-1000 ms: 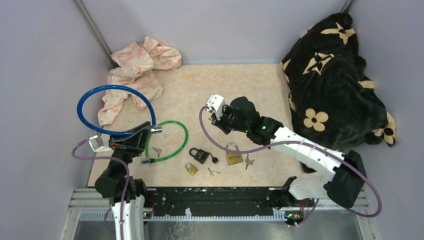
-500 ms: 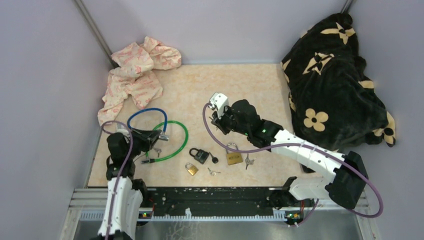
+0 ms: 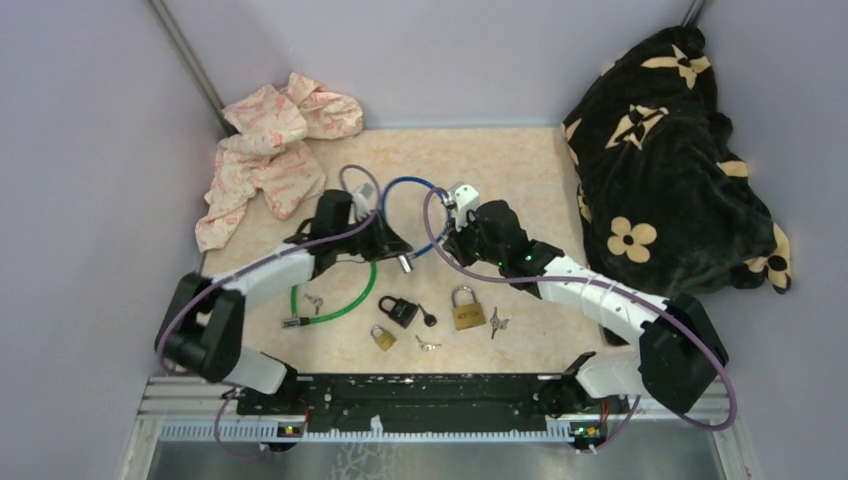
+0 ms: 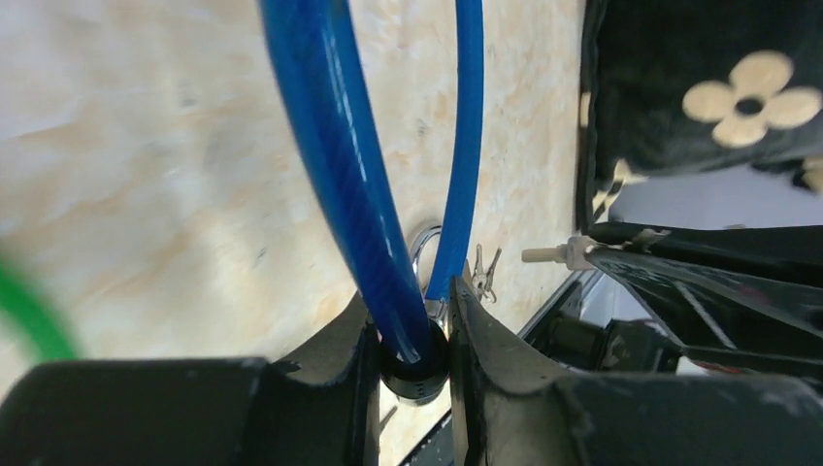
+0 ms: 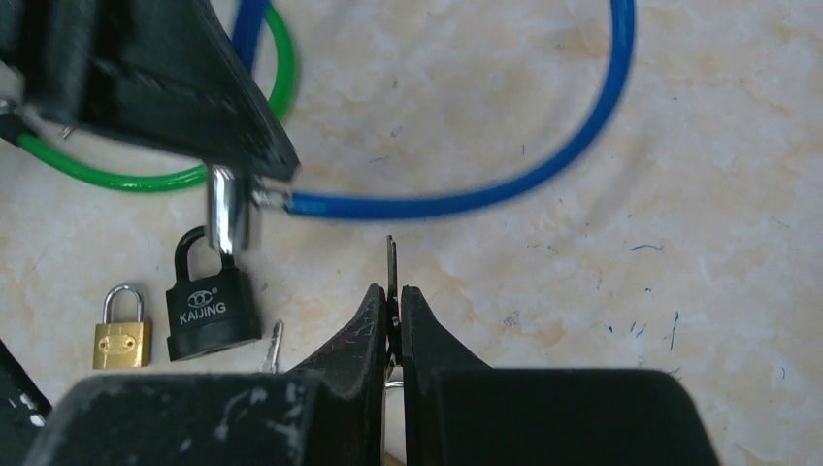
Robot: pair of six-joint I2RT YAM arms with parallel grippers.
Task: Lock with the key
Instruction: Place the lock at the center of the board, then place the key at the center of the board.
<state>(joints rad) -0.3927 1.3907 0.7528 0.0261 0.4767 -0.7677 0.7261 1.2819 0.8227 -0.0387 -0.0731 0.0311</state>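
Observation:
The blue cable lock [image 3: 415, 190] hangs in a loop above the table's middle. My left gripper [image 3: 392, 248] is shut on its black lock body [image 4: 412, 364], with the blue cable [image 4: 340, 165] rising between the fingers. In the right wrist view the lock's silver barrel [image 5: 225, 209] sticks out below the left gripper. My right gripper [image 3: 452, 240] is shut on a key, whose thin blade [image 5: 391, 262] sticks out between the fingertips. The blade is apart from the barrel, to its right.
A green cable lock [image 3: 345, 300], a black padlock [image 3: 400, 310], a small brass padlock [image 3: 383, 337], a larger brass padlock [image 3: 467, 312] and loose keys [image 3: 427, 344] lie at the front. A pink cloth [image 3: 270, 150] lies back left, a black blanket [image 3: 670, 160] at the right.
My left arm has swung the blue cable lock from the left edge to the table's middle, close to the right gripper. The right gripper shifted slightly right, still holding the key.

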